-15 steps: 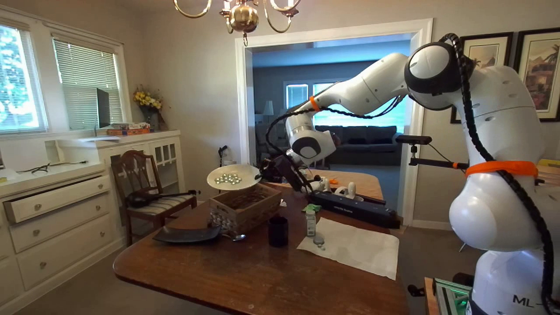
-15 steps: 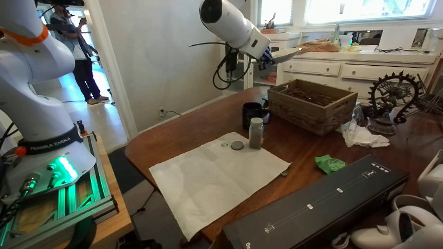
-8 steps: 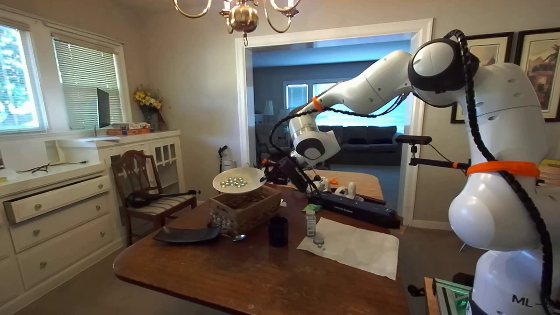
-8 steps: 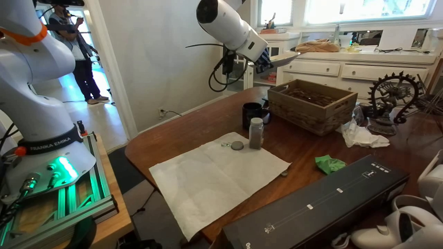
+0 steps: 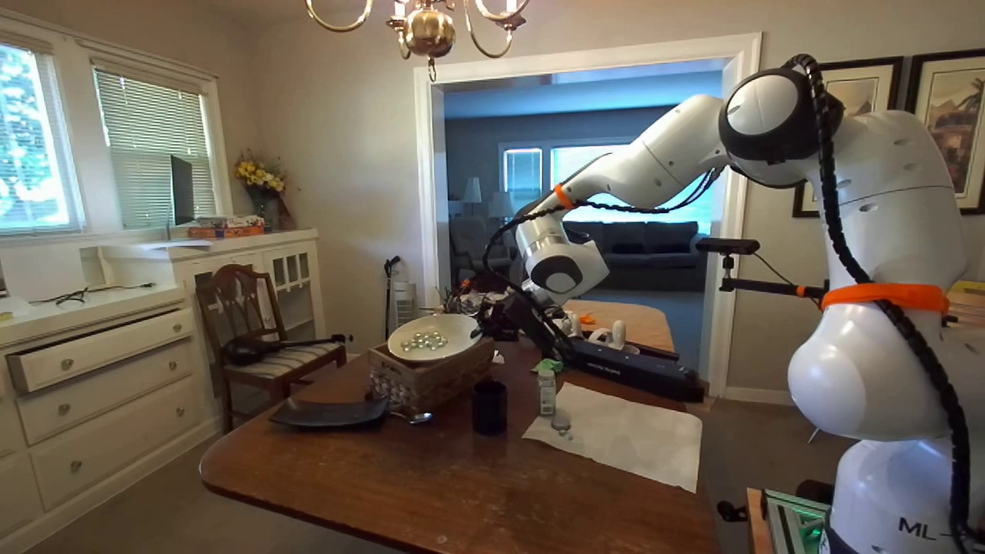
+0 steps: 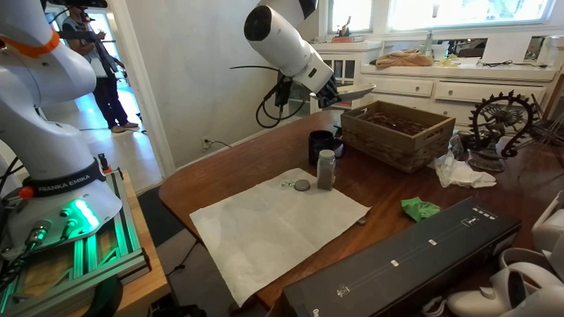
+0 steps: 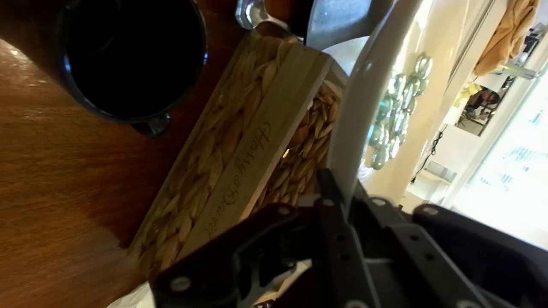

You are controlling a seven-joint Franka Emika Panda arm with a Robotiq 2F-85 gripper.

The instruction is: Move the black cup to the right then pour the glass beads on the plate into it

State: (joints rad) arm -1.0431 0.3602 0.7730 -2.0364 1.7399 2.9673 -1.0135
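One white plate [image 5: 460, 329] bearing more than ten glass beads [image 7: 400, 113] is pinched by its edge between two fingers [image 7: 340, 246] above the surface [image 5: 462, 485], where one black cup [image 5: 489, 408] is seen beside one basket [image 6: 379, 143].

My gripper [image 7: 346, 188] is black, and my arm [image 5: 673, 142] is white with orange bands [image 5: 885, 297]. I see a white plate [image 5: 462, 328], pale green glass beads [image 7: 396, 111] and a black cup [image 5: 489, 409]. The basket [image 6: 392, 147] is brown with a woven pattern. The table [image 6: 246, 167] is reddish brown. The box [image 6: 414, 259] is dark grey with little white marks, and the scrap [image 6: 420, 209] is bright green.
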